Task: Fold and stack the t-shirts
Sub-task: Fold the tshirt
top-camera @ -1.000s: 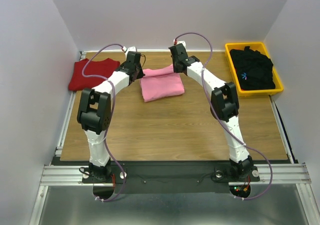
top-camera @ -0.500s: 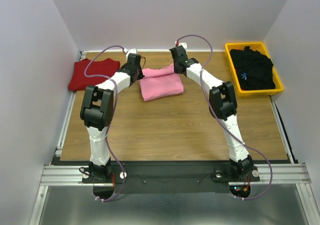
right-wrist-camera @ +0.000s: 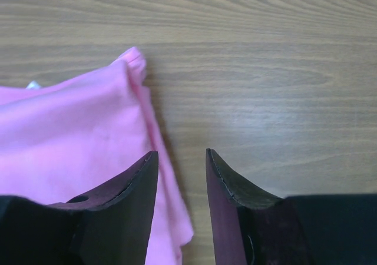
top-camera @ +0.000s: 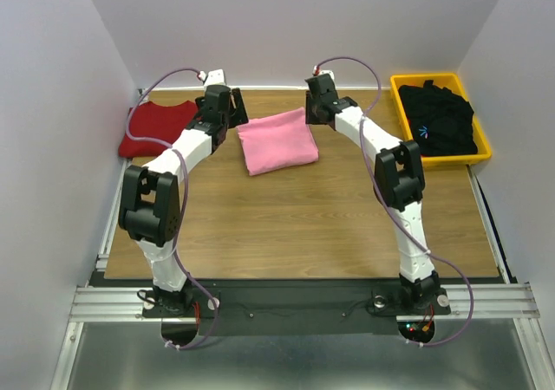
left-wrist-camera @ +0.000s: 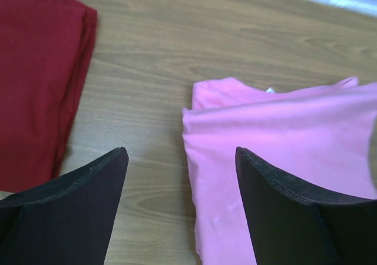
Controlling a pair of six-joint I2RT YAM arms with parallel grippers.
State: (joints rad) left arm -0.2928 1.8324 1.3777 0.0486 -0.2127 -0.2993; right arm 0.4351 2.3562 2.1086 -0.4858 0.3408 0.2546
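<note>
a wooden bench (top-camera: 286,217) fills the space between plain pale walls. two white and black arms rise from its near edge and reach toward the far edge, the left arm (top-camera: 165,169) bending toward the far left corner and the right arm (top-camera: 390,169) toward the middle of the far edge.

a yellow tray (top-camera: 484,152) sits at the far right corner. a black t-shirt (top-camera: 442,121) lies crumpled inside it.

a light pink t-shirt (top-camera: 277,140) lies folded into a rough rectangle near the middle of the far edge, flat on the wood, between the two arm ends. a dark red t-shirt (top-camera: 156,126) lies folded at the far left corner, well apart from the pink one, with bare wood between them.

the left tool (left-wrist-camera: 181,156) hangs over the bare strip between the red and pink shirts. its jaws are spread wide and hold nothing; the pink shirt's left edge lies below them.

the right tool (right-wrist-camera: 181,154) hangs just beside the pink shirt's right edge. its jaws are parted by a narrow gap, with the shirt's edge and bare wood showing between them and no cloth gripped.

a small blue mark (top-camera: 423,132) shows on the black shirt.
</note>
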